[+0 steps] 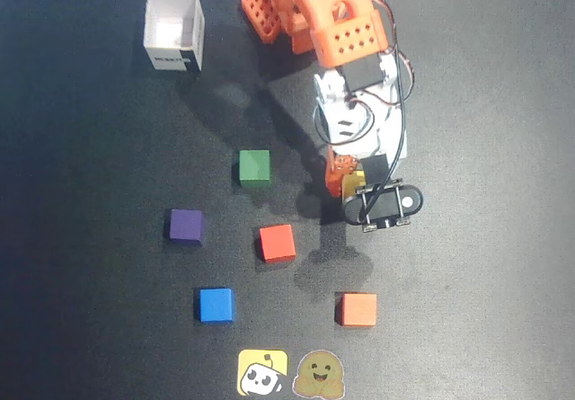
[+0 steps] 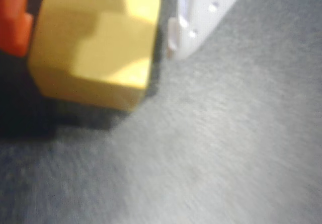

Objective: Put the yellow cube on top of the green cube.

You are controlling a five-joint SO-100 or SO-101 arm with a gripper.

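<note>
In the overhead view, the orange arm (image 1: 314, 9) is seen reaching down from the far edge of the dark mat (image 1: 485, 265) toward the middle. The gripper (image 1: 350, 182) is placed to the right of the green cube (image 1: 254, 167), with clear space between them. A small part of the yellow cube (image 1: 354, 181) is visible between the orange finger and the black camera housing, so the cube is mostly hidden from above.

In the wrist view, the yellow cube (image 2: 95, 45) is shown very close and blurred, filling the upper left. It is pressed between the orange finger (image 2: 14, 17) on its left and the white finger (image 2: 201, 12) on its right, so the fingers are clenched on it. A shadow lies on the mat under the cube; whether the cube touches the mat or is lifted cannot be told.

The green cube stands alone on the mat with nothing on top. Nearer than it, a purple cube (image 1: 185, 226), a red cube (image 1: 277, 243), a blue cube (image 1: 216, 305) and an orange cube (image 1: 358, 309) are spread well apart. At the near edge, a yellow sticker (image 1: 262, 374) and a brownish sticker (image 1: 318, 375) lie side by side. A white open box (image 1: 174, 30) is placed at the far left.
</note>
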